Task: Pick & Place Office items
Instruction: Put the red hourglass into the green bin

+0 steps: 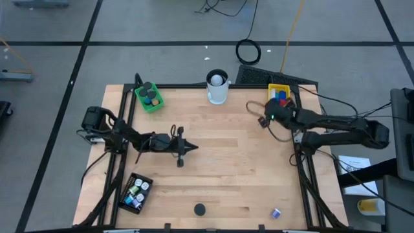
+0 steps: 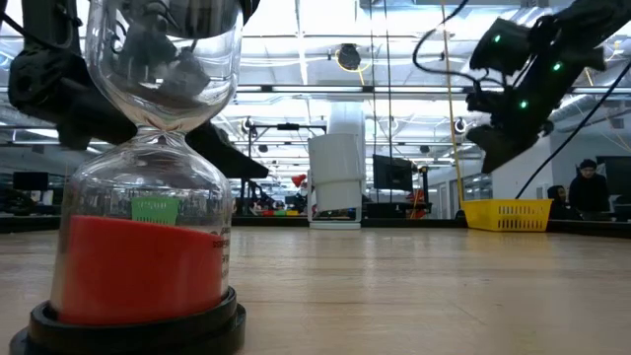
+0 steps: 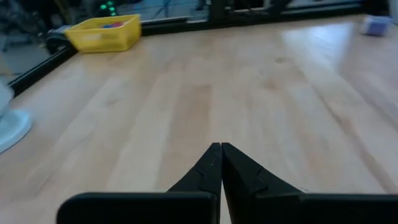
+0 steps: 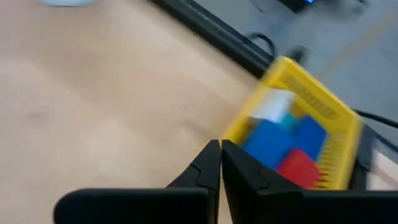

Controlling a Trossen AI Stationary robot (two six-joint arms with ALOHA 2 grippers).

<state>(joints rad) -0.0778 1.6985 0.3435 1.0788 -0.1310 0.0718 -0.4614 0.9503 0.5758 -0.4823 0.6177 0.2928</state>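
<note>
My left gripper (image 1: pixel 189 148) (image 3: pixel 221 147) is shut and empty, low over the bare wood left of the table's middle. My right gripper (image 1: pixel 262 120) (image 4: pixel 221 144) is shut and empty, raised beside the yellow tray (image 1: pixel 279 94) (image 4: pixel 311 106), which holds blue and red blocks (image 4: pixel 280 146). A black round item (image 1: pixel 199 209) and a small white-and-blue piece (image 1: pixel 276 212) (image 3: pixel 376 25) lie near the front edge. The green tray (image 1: pixel 149 97) at the far left holds black caps. The black tray (image 1: pixel 134 192) at the near left holds white-and-blue pieces.
A tall white cup (image 1: pixel 218 87) stands at the far edge, between the green and yellow trays. A glass sand timer with red sand (image 2: pixel 148 197) stands right before the low camera. A black frame (image 1: pixel 123 129) borders the table's sides. Bare wood lies between the grippers.
</note>
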